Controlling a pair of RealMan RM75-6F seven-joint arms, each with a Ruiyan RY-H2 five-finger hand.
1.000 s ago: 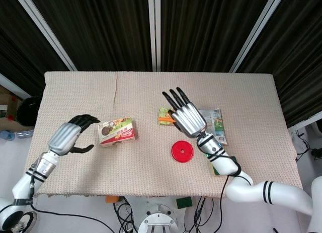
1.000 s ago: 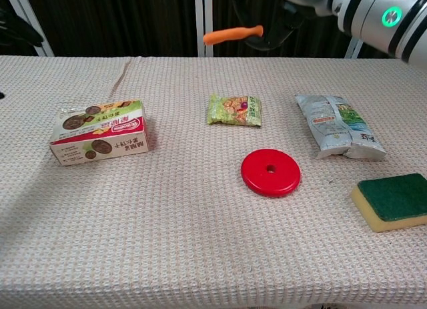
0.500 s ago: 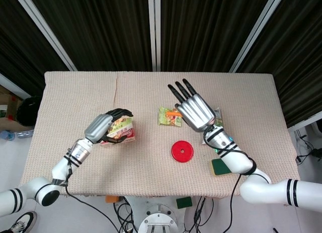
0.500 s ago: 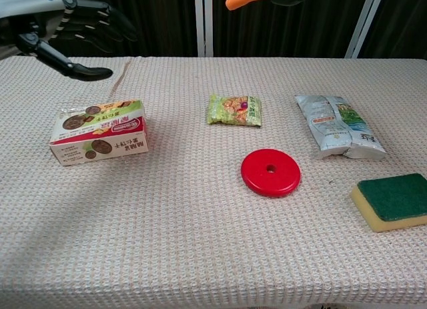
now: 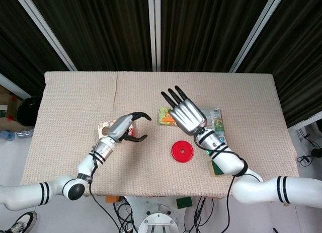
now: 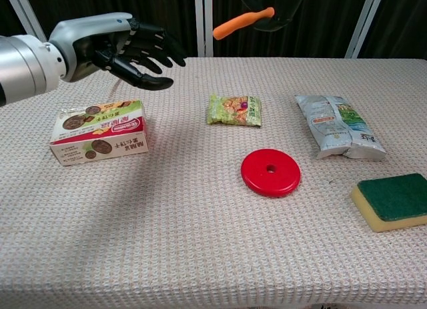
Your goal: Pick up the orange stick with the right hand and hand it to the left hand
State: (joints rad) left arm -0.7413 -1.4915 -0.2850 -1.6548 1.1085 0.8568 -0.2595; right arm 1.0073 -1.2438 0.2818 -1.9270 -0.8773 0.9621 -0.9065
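Observation:
My right hand (image 5: 184, 113) hovers high above the table's middle and grips the orange stick (image 6: 243, 23), which points left and slightly down in the chest view. In the head view only a sliver of the orange stick (image 5: 167, 121) shows under the palm, and the chest view cuts off most of the right hand (image 6: 275, 2) at the top edge. My left hand (image 5: 126, 128) is raised above the biscuit box, empty, fingers spread toward the right. In the chest view the left hand (image 6: 117, 49) hangs well left of the stick's tip, with a gap between them.
On the beige table (image 6: 167, 242) lie a biscuit box (image 6: 100, 131), a green snack packet (image 6: 234, 110), a red disc (image 6: 270, 171), a grey-white pouch (image 6: 337, 126) and a green and yellow sponge (image 6: 393, 201) at the right edge.
My left hand has swung right from the table's left side toward the middle. My right hand lifted the stick, then shifted it slightly left and down.

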